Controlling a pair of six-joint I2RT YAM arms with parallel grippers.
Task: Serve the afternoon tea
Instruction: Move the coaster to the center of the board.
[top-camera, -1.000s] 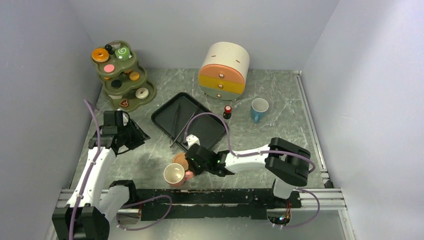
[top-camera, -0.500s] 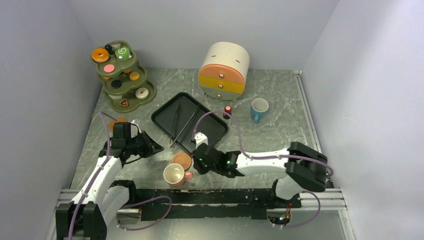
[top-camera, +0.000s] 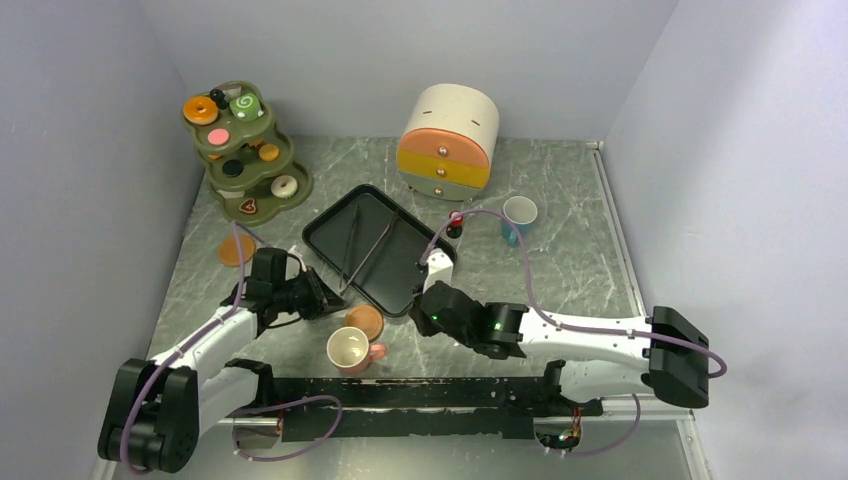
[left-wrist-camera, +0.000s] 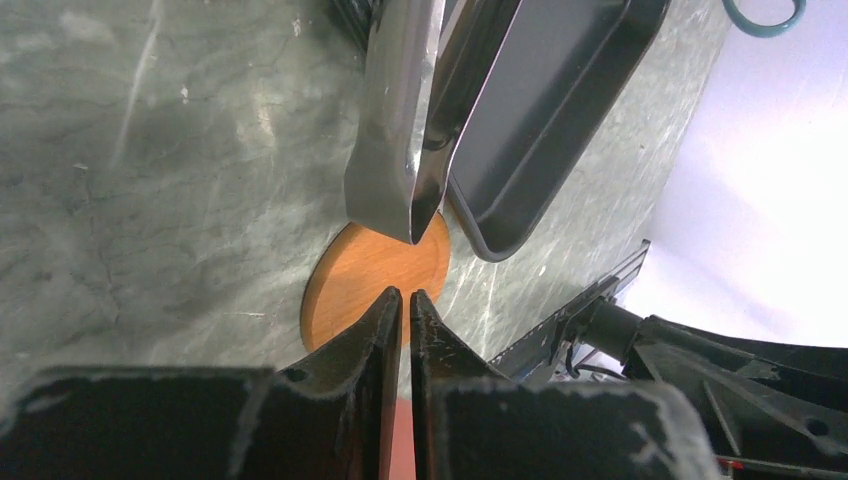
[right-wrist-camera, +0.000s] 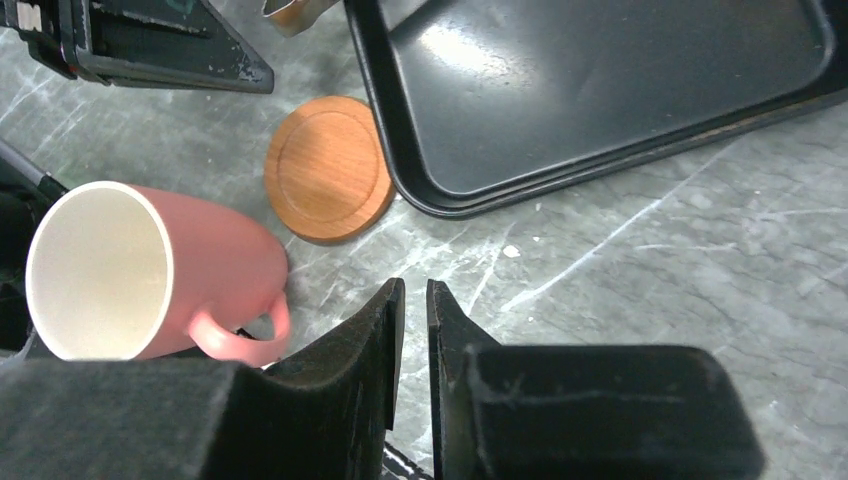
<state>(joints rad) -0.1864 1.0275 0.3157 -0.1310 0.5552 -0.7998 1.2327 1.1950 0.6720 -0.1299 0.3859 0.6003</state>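
Note:
An orange saucer lies flat on the table just in front of the black tray. The pink cup stands upright right beside it, nearer the arms. My left gripper is shut and empty, its tips just left of this saucer; the left wrist view shows the tips over the saucer's near edge. My right gripper is slightly open and empty, to the right of saucer and cup. A second saucer lies at the left. The blue cup stands at the back right. Pastries sit on the tiered stand.
The black tray holds metal tongs, whose end reaches over its near-left edge. The olive tiered stand is at the back left. A drawer cabinet and a small red-capped bottle stand at the back.
My left gripper has moved right and nearer, up to the saucer. My right gripper has pulled back to the right, away from the pink cup and saucer. The left saucer is now uncovered.

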